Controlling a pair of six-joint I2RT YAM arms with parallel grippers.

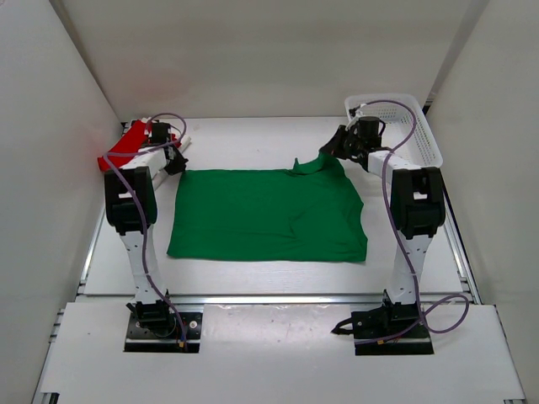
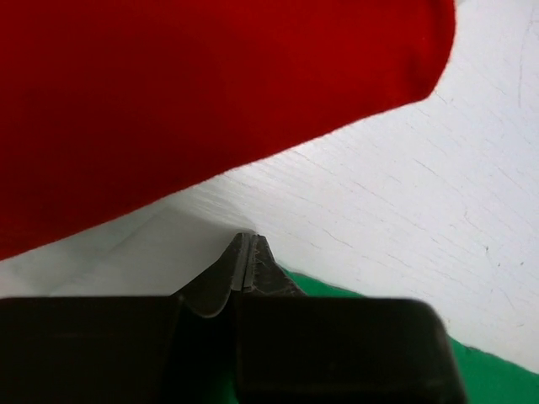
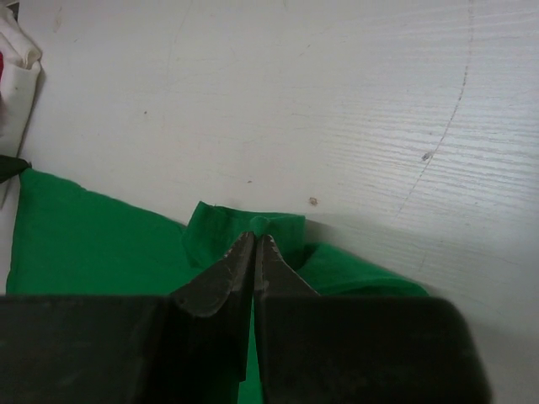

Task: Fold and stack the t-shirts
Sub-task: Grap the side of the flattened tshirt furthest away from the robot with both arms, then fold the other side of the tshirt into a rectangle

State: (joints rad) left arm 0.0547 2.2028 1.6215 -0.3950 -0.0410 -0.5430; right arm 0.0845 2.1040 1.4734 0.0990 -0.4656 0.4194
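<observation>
The green t-shirt [image 1: 269, 215] lies spread flat in the middle of the table. My right gripper [image 1: 330, 154] is shut on its far right corner, which stands lifted and bunched at the fingertips in the right wrist view [image 3: 253, 237]. The red t-shirt [image 1: 126, 143] lies at the far left and fills the top of the left wrist view [image 2: 185, 93], with white cloth [image 2: 126, 252] showing under its edge. My left gripper [image 1: 175, 162] is shut beside the green shirt's far left corner [image 2: 497, 379]. No cloth shows between its tips [image 2: 250, 240].
A white lattice basket [image 1: 417, 126] stands at the far right behind the right arm. White walls close in the table on the left, right and back. Both arm bases sit at the near edge.
</observation>
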